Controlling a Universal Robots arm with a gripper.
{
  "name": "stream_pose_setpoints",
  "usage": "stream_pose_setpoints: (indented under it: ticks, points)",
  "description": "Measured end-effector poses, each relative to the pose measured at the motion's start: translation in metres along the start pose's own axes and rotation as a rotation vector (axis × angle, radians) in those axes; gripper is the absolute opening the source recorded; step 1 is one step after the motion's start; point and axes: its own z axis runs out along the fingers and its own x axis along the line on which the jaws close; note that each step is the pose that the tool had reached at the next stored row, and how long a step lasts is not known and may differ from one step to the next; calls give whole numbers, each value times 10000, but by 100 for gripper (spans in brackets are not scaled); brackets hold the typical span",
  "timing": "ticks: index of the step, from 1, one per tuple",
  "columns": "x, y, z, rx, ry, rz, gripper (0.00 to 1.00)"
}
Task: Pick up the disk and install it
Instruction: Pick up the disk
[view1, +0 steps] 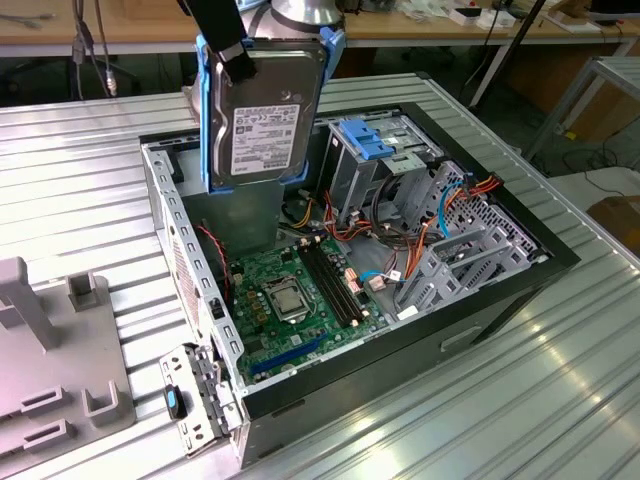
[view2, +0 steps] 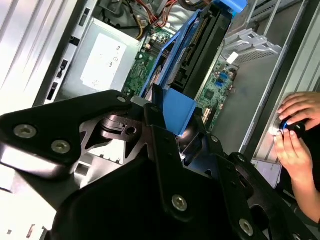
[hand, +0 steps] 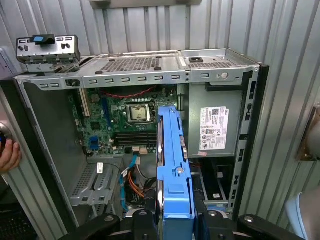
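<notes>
The arm reaches down from above, and its gripper (hand: 175, 222) has its jaws pinched on the blue frame of the disk (view1: 265, 115). The disk hangs upright (label side toward the exterior camera) over the open computer case (view1: 400, 372), above the motherboard (view1: 290, 290). A person's hand (view2: 296, 152) sits just beside the case's outer wall.

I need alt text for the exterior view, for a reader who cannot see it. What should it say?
The arm's black gripper holds the grey metal disk in its bright blue plastic frame upright above an open dark metal computer case, with a green motherboard showing inside. The case lies on a ribbed silver metal table.
</notes>
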Motion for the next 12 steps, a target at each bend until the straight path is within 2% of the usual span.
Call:
stream_pose_setpoints:
  ticks: [1, 2, 3, 4, 6, 9, 12]
  points:
    - [-1, -49, 32, 0, -9, -5, 37]
    - [-4, -112, 68, -2, -70, -5, 37]
    - [-6, -149, 89, -5, -147, 15, 37]
    - [-3, -183, 109, -10, -259, 50, 37]
    - [51, -198, 134, -5, -265, 53, 37]
    - [236, -218, 179, -4, -265, 53, 37]
    - [473, -250, 246, -5, -264, 52, 37]
